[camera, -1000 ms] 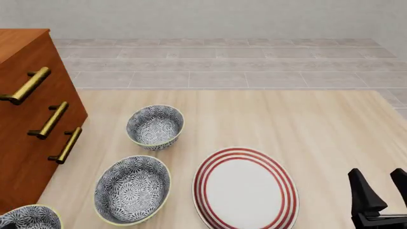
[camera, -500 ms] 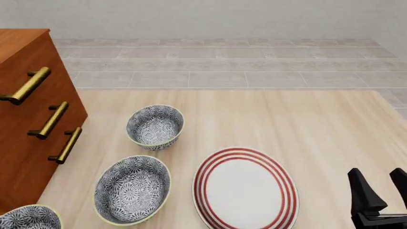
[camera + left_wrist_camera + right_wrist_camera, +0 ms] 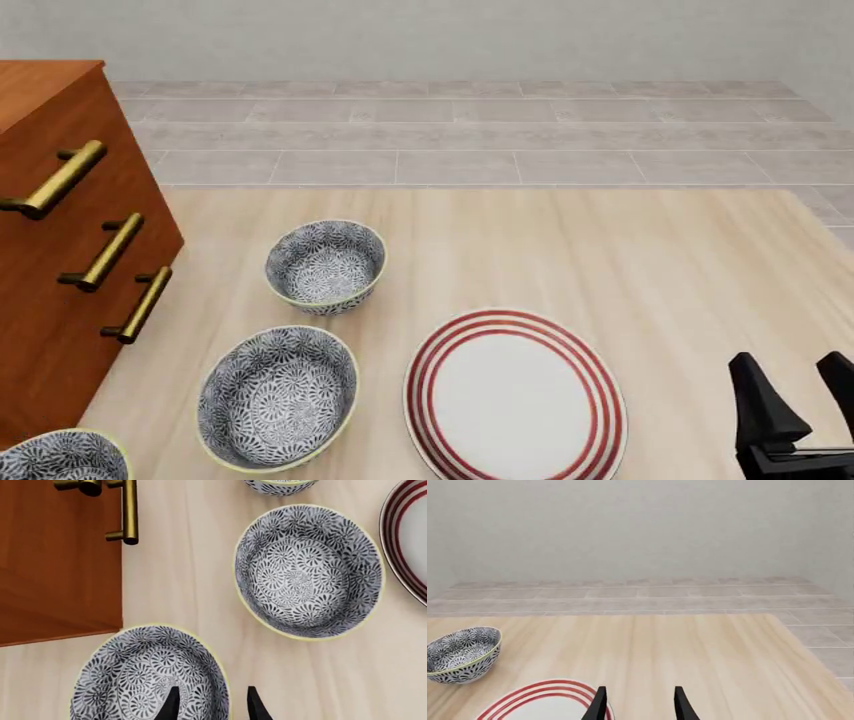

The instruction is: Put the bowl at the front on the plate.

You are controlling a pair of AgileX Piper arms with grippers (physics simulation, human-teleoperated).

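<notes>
No brand, label or writing is showing on anything in any view.

Left wrist view: the left gripper (image 3: pixel 211 705) is hanging over the bowl (image 3: pixel 150 677), its two dark fingertips apart and straddling the bowl's rim on the side toward the plate, holding nothing. Whether they touch the rim cannot be told. The bowl's near part is cut off by the frame. A second bowl (image 3: pixel 308 572) is sitting just apart from it, a strip of bare table (image 3: pixel 180 590) lying between them and the cabinet (image 3: pixel 57 560) with its brass handle (image 3: pixel 127 515). Only an arc of the plate (image 3: pixel 407 545) and a sliver of the third bowl (image 3: pixel 279 485) are showing.

Front view: the bowl (image 3: pixel 60 458) is sitting at the near left corner, mostly cut off, close beside the cabinet. The plate (image 3: pixel 515 395) is lying right of the middle bowl (image 3: pixel 278 397), its near edge clipped. The far and right table is lying open. The right gripper (image 3: pixel 798 400) is hovering near right, fingers apart, empty.

Right wrist view: the right gripper's fingertips (image 3: pixel 600 705) are spread over bare table to the right of the plate; the far bowl (image 3: pixel 462 654) is standing at the edge.
</notes>
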